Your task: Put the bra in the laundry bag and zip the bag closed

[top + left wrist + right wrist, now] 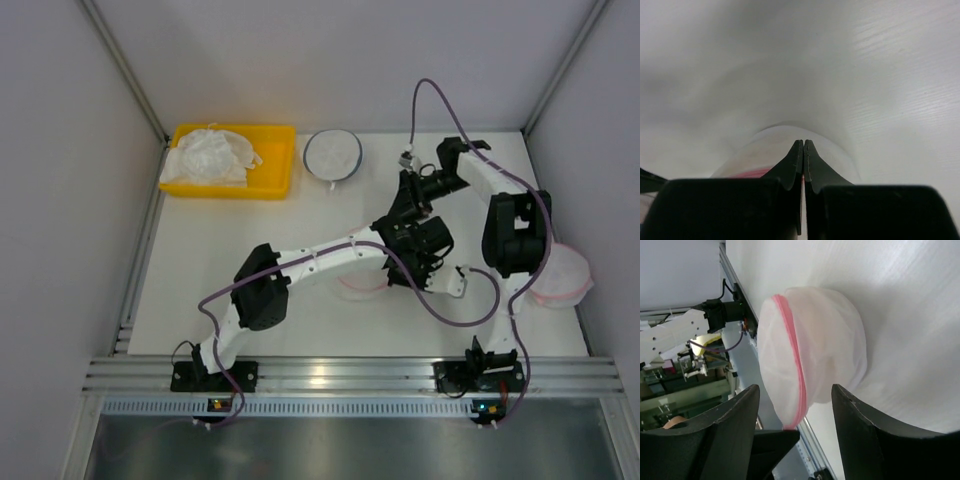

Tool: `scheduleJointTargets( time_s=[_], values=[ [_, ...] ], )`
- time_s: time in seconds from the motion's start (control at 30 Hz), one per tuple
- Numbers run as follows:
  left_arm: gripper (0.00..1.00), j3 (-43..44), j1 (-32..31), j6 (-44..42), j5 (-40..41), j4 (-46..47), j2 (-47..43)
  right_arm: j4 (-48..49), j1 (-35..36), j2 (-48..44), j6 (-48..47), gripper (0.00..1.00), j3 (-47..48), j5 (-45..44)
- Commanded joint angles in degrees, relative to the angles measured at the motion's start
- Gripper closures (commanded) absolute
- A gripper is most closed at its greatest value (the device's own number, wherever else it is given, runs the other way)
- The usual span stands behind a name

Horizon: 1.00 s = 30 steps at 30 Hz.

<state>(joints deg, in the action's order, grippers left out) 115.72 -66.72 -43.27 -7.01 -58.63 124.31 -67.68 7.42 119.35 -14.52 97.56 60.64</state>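
Top external view: bra (212, 155) sits in the yellow tray (275, 135) back left; left end effector (803, 150) is pinched shut over the desk (200, 290), holding the laundry bag by its pink rim; right end effector (795, 388) gapes open, empty, facing the laundry bag (815, 345) at mid-desk.

We're looking at the laundry bag (830, 340): fine, see-through white mesh cloth, soft and matt, with a smooth pink fabric rim. The fingers (865, 435) of the right gripper (795, 388) are matt black plastic, and so is the left gripper (803, 142). The table (900, 75) is white and matt, with a faint line grain. Over there, a glossy yellow plastic tray (283, 160) and the bra (212, 155), crumpled soft white cloth. The front rail (340, 375) is brushed bare metal.
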Motion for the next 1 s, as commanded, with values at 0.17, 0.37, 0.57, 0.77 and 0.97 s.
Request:
scheduleJointTargets(
  time_s=[0.17, 0.37, 0.57, 0.77, 0.97],
  values=[
    [1.00, 2.1, 0.3, 2.1, 5.2, 4.8, 0.1, -15.1, -3.2, -4.2, -16.5, 0.44, -9.6, 3.2],
    [1.00, 0.2, 0.0, 2.0, 8.9, 9.3, -0.9, -16.6, -2.1, -2.1, -17.2, 0.45, -10.4, 6.1],
    [1.00, -3.7, -0.3, 1.4, 12.3, 13.2, -3.1, -15.8, 0.5, -0.1, -15.9, 0.49, -9.8, 7.2],
    [1.00, -6.1, -0.7, 0.2, 12.0, 14.2, -4.3, -12.0, 2.5, -0.3, -12.6, 0.78, -11.4, 5.6],
    [1.00, -8.7, -1.3, 0.2, 9.6, 14.2, -6.2, -6.7, 2.6, -0.2, -6.6, 1.00, -7.3, 4.7]
  ],
)
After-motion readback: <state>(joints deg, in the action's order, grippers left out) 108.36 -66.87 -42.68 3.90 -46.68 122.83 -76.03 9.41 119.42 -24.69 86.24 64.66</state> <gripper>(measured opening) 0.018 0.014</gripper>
